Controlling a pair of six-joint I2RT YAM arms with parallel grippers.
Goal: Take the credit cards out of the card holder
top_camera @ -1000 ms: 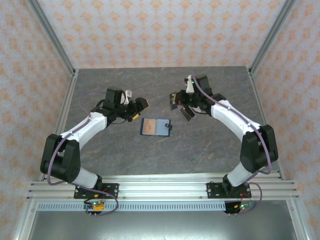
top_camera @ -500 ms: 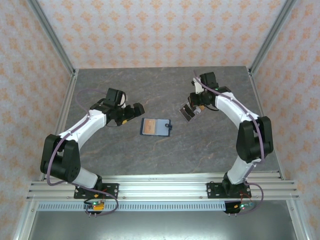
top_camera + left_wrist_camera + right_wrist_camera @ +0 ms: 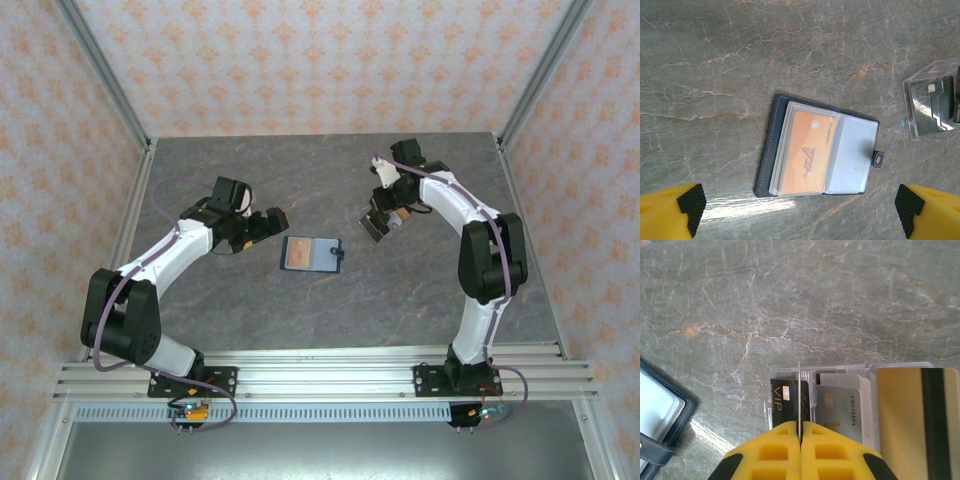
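- One orange card (image 3: 807,160) sits in the open blue wallet (image 3: 766,155), which lies flat in the middle of the counter (image 3: 250,300), its tab (image 3: 880,158) on the right edge
- The left tool (image 3: 272,222) hovers just left of the wallet, fingers wide apart
- The right tool (image 3: 800,432) is clamped on a thin card (image 3: 798,390) seen edge-on, over a clear tray (image 3: 840,366)
- The tray holds a black card (image 3: 782,395) and a silver card (image 3: 840,400), with a gold card (image 3: 910,410) just beside them
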